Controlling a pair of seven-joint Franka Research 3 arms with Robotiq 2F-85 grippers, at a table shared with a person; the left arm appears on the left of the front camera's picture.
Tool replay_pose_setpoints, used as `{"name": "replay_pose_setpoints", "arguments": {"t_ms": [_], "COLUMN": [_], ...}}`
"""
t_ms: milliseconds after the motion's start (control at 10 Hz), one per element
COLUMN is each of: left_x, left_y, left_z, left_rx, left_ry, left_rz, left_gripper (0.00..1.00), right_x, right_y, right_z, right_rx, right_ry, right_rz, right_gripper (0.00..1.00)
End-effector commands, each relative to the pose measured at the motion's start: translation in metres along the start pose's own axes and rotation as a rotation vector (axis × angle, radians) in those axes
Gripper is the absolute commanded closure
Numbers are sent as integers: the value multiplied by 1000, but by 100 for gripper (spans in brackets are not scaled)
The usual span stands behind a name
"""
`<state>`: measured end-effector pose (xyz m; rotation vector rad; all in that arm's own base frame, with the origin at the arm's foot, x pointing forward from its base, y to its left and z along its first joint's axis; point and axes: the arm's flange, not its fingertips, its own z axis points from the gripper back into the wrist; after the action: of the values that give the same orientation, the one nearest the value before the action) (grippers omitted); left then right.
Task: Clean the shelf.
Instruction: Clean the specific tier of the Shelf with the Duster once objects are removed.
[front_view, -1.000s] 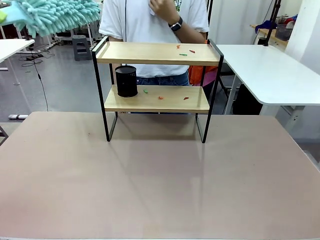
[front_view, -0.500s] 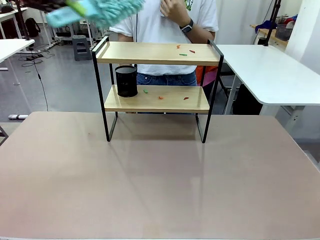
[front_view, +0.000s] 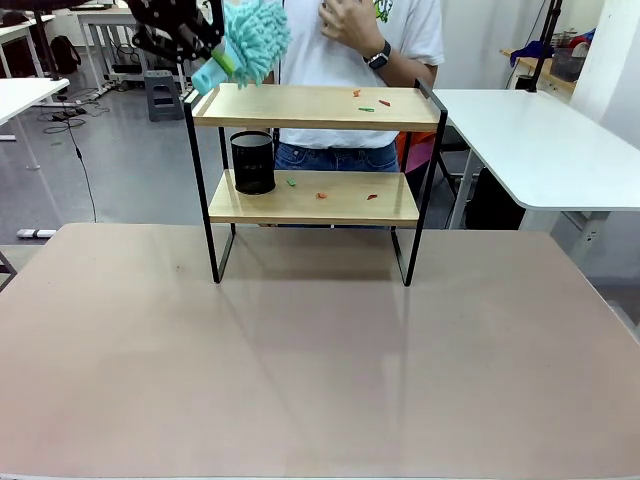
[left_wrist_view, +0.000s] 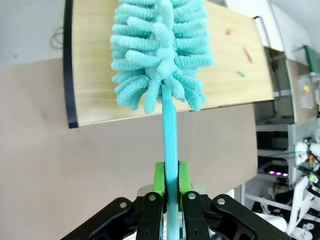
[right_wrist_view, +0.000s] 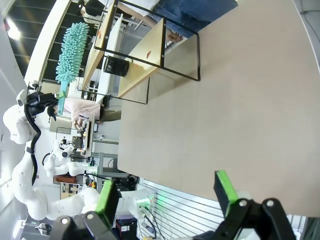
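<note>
Our left jaws are clamped shut on the thin teal handle (left_wrist_view: 169, 140) of a fluffy teal duster (left_wrist_view: 159, 50), with the green pads (left_wrist_view: 159, 177) pressing it from both sides. The duster's head is poised over the left end of the top board of the shelf (front_view: 300, 105). We cannot tell whether its fibres brush the wood or hang just above it. The shelf itself stands towards the far side of the tabletop (front_view: 320, 360), roughly in the middle, with a person (front_view: 340, 45) in a white shirt standing close behind it.

By our reading, the cleaning has barely begun. Three small scraps (front_view: 366, 100), red and green, lie on the right part of the top board, well apart from the duster. Three more scraps (front_view: 321, 195) are scattered across the lower board, where a black mesh cup (front_view: 253, 162) stands at the left end. As we judge it, the work left is to sweep the upper board from left to right, then clear the lower one, where the cup and the frame's low clearance may get in the way.

Our right jaws are spread wide and hold nothing, hanging over the near part of the tabletop, well apart from the shelf.
</note>
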<state>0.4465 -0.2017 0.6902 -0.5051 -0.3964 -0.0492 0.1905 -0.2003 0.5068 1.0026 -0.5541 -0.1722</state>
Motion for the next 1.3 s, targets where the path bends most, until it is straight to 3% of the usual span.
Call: {"name": "replay_pose_setpoints", "arguments": {"t_ms": [0, 300, 800, 1200], "left_x": [-4, -3, -1, -8], "left_y": [-3, -10, -48, -46], "left_z": [3, -11, -43, -36], "left_rx": [38, 68, -6, -106], "left_ry": [19, 83, 195, 349], "left_rz": [29, 0, -168, -305], "left_gripper": [88, 88, 88, 88], "right_x": [2, 2, 2, 2], "right_y": [2, 2, 2, 2], "right_z": [0, 0, 0, 0], "right_rx": [16, 16, 16, 16], "right_ry": [-9, -9, -9, -9], "right_rz": [26, 26, 26, 26], "right_gripper": [0, 0, 0, 0]}}
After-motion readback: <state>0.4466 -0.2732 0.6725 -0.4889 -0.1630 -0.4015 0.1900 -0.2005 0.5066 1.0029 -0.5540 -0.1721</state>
